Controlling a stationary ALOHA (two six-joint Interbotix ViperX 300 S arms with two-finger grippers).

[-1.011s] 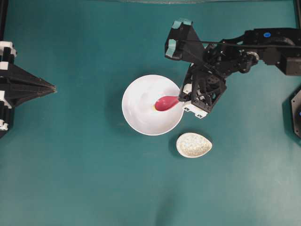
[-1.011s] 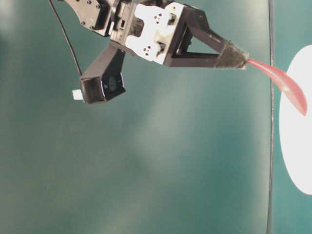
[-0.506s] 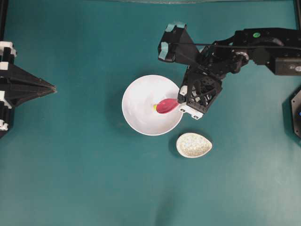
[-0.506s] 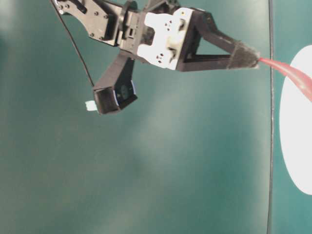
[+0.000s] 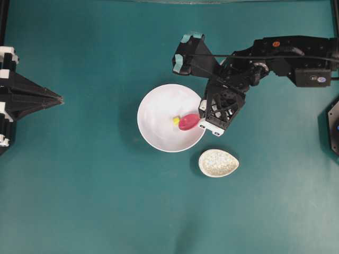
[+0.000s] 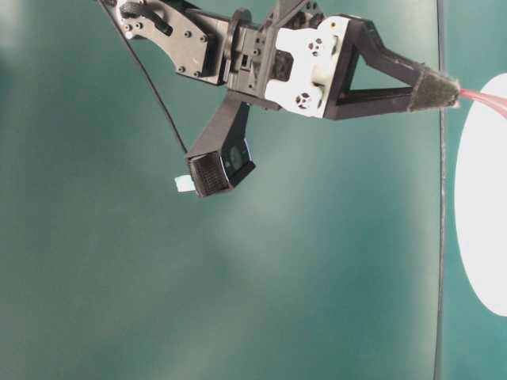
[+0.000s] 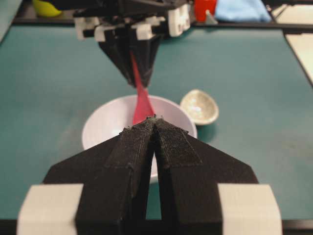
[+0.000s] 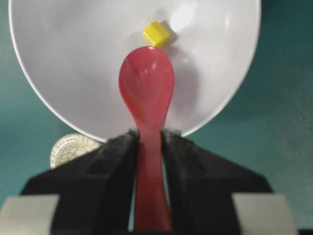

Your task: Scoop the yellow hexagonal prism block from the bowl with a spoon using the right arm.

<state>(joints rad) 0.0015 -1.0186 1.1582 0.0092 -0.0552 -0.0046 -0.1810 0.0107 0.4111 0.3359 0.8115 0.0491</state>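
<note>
One small yellow block (image 8: 156, 33) sits inside the bowl (image 5: 153, 135), just beyond the tip of the spoon (image 8: 146, 88), which the right gripper (image 8: 148, 139) clamps by the handle between its fingers. From overhead the block lies just left of the scoop, touching it or nearly so. The left gripper (image 7: 154, 122) is parked well away at the table's edge, jaws pressed together on nothing.

The risk, as I judge it, is a push instead of a scoop: if the spoon's edge meets the block too high, the block may slide ahead along the bowl's smooth floor or skip up the wall. A hard downward press could also tip or shove the bowl toward the speckled dish (image 5: 218, 163) nearby.
</note>
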